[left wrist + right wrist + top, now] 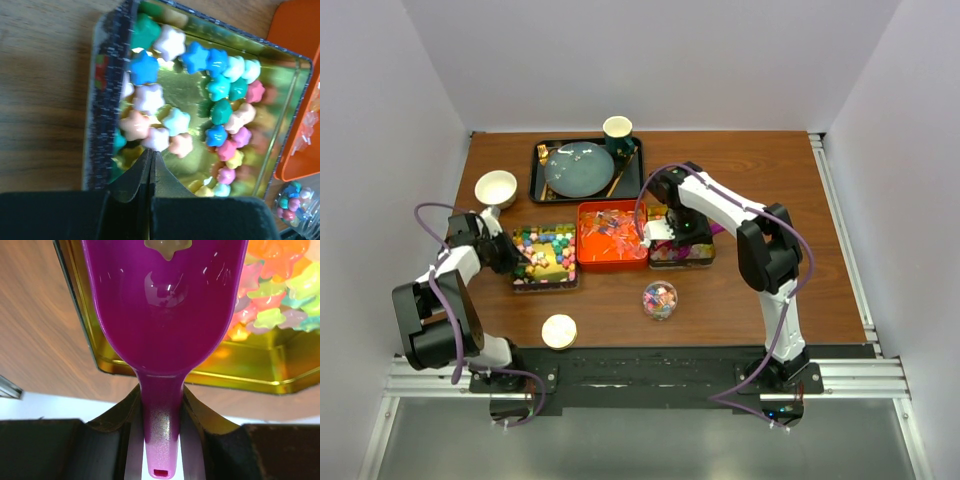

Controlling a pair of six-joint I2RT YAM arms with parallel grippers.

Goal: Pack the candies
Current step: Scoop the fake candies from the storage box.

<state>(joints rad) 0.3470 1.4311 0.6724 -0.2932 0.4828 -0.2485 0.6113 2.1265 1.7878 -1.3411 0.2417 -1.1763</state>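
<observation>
1. The right claw (161,399) grasps the scoop (162,315) by its handle, above the right tin (240,372). We judge that the step in hand is scooping candies (280,295) from this tin.
2. The candies lie piled at one side of the tin, and only one candy (167,246) shows in the scoop. We should push the scoop low into the pile, then tilt it back so that nothing rolls out.
3. After that we carry it level to the jar (660,300), which stands near on the bench (720,300), and pour slowly.
4. The left claw (150,167) is clenched on nothing, at the left edge of the left tin (107,100), which holds more candies.
</observation>
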